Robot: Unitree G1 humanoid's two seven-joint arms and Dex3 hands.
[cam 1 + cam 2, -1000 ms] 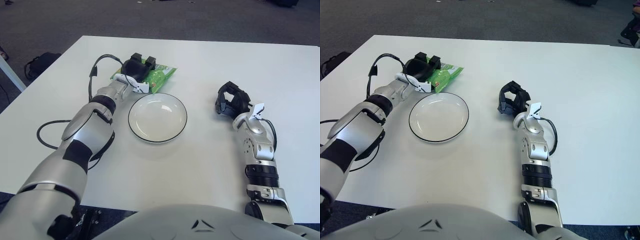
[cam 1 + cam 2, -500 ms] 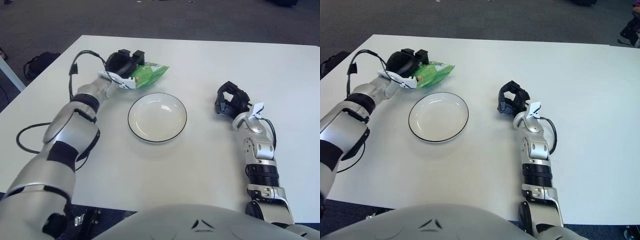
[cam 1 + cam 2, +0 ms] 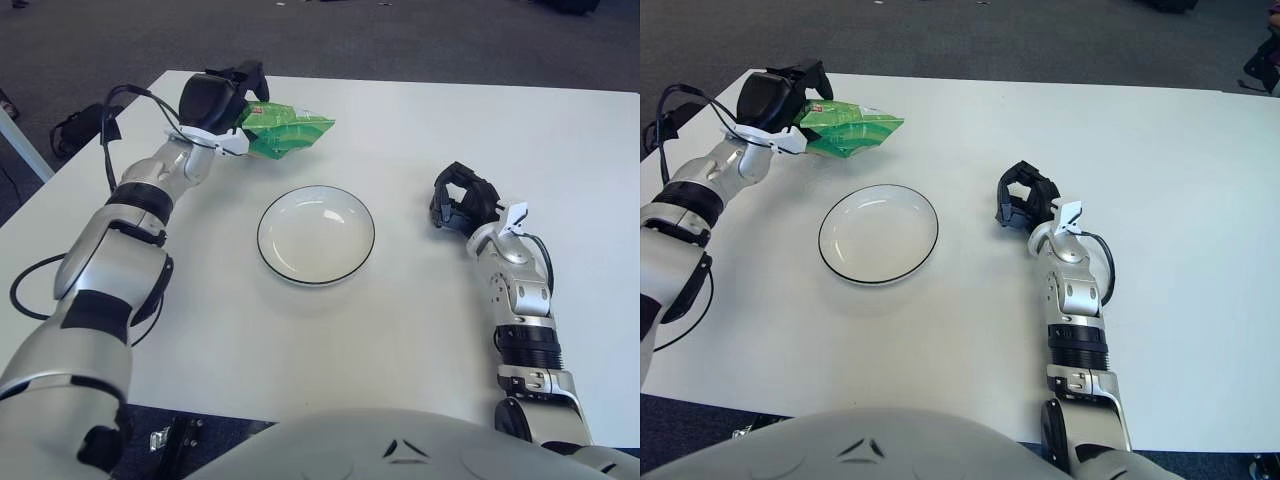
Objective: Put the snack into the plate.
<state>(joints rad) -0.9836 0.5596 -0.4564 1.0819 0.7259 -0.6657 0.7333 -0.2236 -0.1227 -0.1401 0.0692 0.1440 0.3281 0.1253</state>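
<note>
Left eye view shows the left hand point(image 3: 215, 97) over the far left part of the white table point(image 3: 400, 320), its dark fingers point(image 3: 247, 73) closed around one end of a green snack bag point(image 3: 285, 131). The bag sticks out sideways from the hand toward the robot's right and looks lifted off the table, roughly level. It sits beyond the white plate point(image 3: 316, 234) and a little to its left, apart from it. The plate has a thin dark rim and lies flat near the middle of the table with nothing in it. A black cable point(image 3: 118, 110) loops beside the left forearm. The right hand point(image 3: 460, 201) shows to the right of the plate, well apart from it, with its black fingers curled inward and holding nothing. Its silver forearm point(image 3: 518, 300) runs back toward the near edge of the table.
</note>
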